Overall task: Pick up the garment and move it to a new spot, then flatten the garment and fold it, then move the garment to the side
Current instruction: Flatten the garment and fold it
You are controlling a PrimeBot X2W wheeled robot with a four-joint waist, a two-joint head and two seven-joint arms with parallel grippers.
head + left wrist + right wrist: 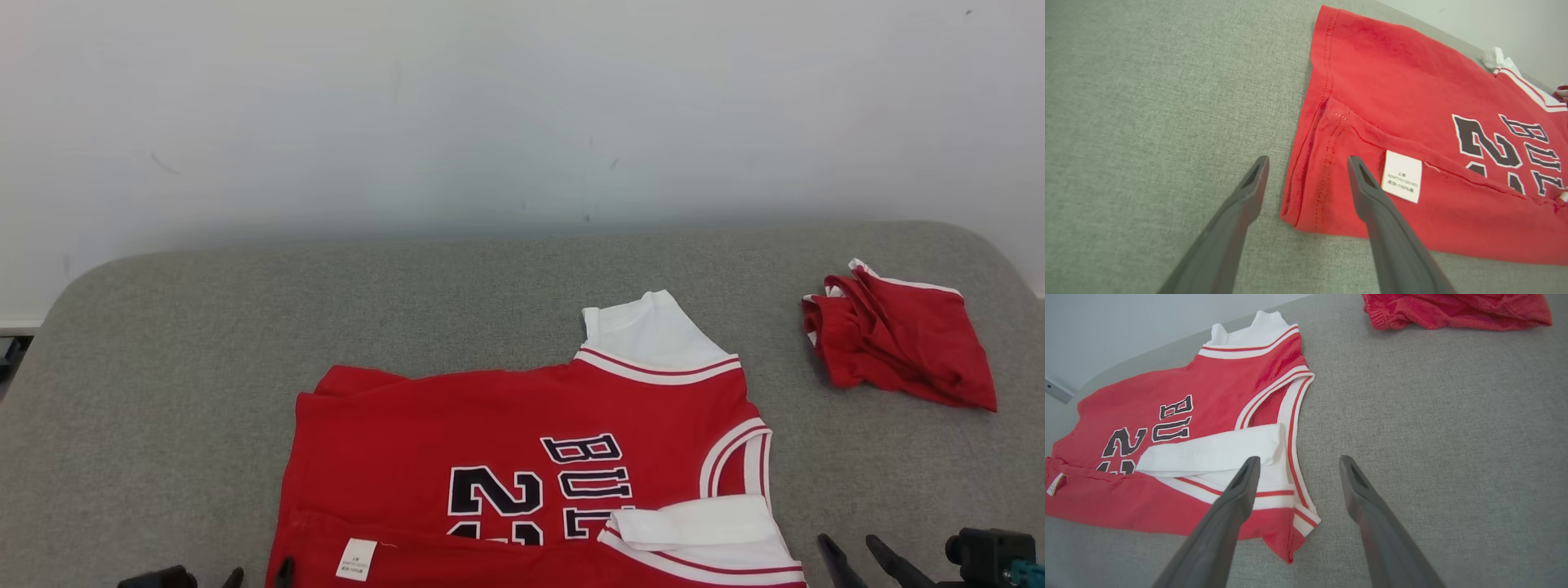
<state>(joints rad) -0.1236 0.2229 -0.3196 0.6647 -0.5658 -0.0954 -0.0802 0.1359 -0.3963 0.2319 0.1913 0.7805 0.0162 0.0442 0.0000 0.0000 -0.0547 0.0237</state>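
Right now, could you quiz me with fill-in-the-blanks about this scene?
The basketball jersey lying on the grey fabric surface is mainly ____. Its care label is ____. The left gripper and right gripper both stand ____, holding nothing. The crumpled red garment lies apart from it, toward the robot's ____.
Missing words: red, white, open, right.

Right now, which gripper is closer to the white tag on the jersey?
Left. The left gripper is open over the jersey hem corner, one finger right beside the tag. The right gripper is open at the opposite end, by the armhole.
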